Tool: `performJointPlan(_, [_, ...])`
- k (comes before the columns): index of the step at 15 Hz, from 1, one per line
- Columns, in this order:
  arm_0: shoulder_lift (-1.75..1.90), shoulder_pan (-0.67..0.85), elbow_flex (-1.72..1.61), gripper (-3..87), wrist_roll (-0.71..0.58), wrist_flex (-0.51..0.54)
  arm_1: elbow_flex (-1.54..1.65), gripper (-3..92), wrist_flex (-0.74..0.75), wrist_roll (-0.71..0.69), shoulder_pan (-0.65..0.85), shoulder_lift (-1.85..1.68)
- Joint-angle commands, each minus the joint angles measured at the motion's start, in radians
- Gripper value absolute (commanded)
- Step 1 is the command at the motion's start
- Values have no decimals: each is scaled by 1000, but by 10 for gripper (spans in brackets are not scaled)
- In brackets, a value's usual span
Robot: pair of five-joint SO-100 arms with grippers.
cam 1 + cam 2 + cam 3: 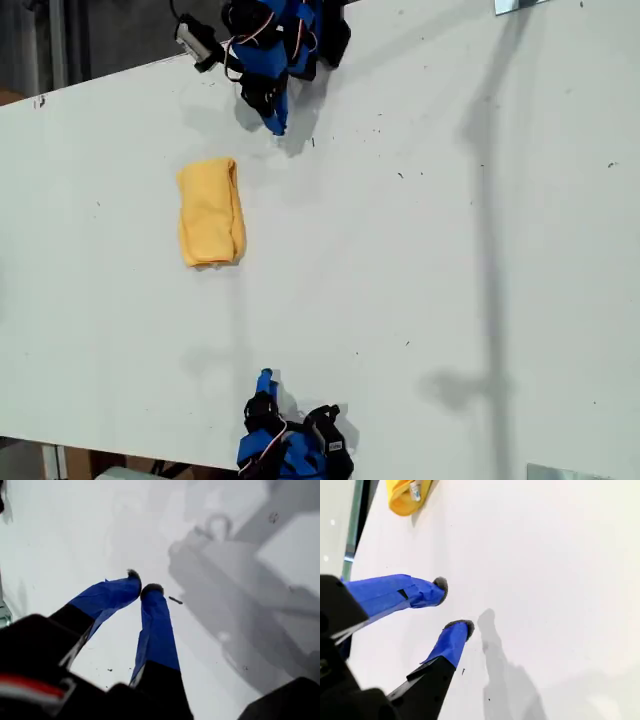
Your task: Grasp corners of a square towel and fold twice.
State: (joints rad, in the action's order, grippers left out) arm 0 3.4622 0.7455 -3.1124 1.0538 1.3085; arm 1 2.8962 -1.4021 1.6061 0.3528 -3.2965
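both arms drawn back; towel (210, 211) folded, apart.

The towel (210, 211) is a plain yellow-orange with no pattern, and in the second wrist view it (409, 495) reads as a brighter yellow with a small pale tag near its fold, well beyond my second gripper (454, 605). That gripper's fingers (451, 641) are wrapped in bright blue, tipped dark grey, on black bodies. My first gripper (146, 589) has the same blue wrap, dark tips and black base, with a red stripe behind it. The table (450, 250) beneath both is white, flecked with tiny dark specks and crossed by soft grey shadows.
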Motion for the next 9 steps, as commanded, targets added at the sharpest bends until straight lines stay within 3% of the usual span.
performJointPlan(1, [6, -11, -3, 119, -20, -5, -9, 63, 29, 196, -109, 6])
performJointPlan(3, [6, -18, -5, 118, -11, -3, -67, 64, -35, 178, -98, 6])
performJointPlan(5, [6, -15, -5, 117, -9, -3, -104, 69, -118, -57, -84, 5])
performJointPlan(9, [6, -15, -5, 112, -9, -3, -103, 69, -117, -57, -91, 5])
